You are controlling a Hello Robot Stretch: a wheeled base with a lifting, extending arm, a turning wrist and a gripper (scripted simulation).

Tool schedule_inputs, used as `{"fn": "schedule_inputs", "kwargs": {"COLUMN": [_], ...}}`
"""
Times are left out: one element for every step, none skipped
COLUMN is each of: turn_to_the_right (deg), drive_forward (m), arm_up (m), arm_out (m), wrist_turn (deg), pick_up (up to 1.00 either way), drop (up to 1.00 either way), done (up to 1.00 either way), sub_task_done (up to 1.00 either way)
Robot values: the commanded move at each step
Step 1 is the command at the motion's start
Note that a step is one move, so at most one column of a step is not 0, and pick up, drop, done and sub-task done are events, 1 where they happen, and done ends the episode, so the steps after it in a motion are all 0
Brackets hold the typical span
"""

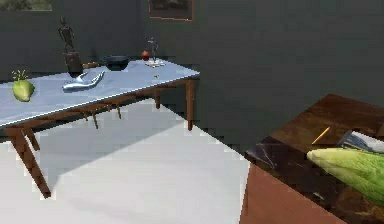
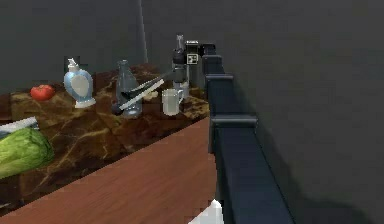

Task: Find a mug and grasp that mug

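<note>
Presumably found: small pale cup [image 2: 172, 100], mug-like, upright on its base on the brown countertop [image 2: 100, 130], near the right edge and toward the far corner. Set so, seemingly free to be taken from above or the side. Near it, farther along that edge, the gripper [image 2: 183, 66] at the end of the arm [image 2: 235, 140], stretched beside the edge, probably to reach the cup. Cannot tell whether touching or merely close, nor the gripper's state, nor whether holding anything. Outward toward the left edge: dark glass bottle [image 2: 125, 85], pale blue bottle [image 2: 78, 82], tomato [image 2: 42, 92]; lettuce [image 2: 20, 155] at the near left corner.
</note>
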Motion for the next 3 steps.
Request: {"fn": "schedule_inputs", "kwargs": {"turn_to_the_right": [0.0, 0.0, 0.0], "drive_forward": [0.0, 0.0, 0.0], "arm_up": [0.0, 0.0, -0.16], "arm_out": [0.0, 0.0, 0.0], "wrist_turn": [45.0, 21.0, 0.0], "pick_up": [0.0, 0.0, 0.0], "drop": [0.0, 0.0, 0.0], "done": [0.0, 0.0, 0.0], "sub_task_done": [0.0, 0.0, 0.0]}}
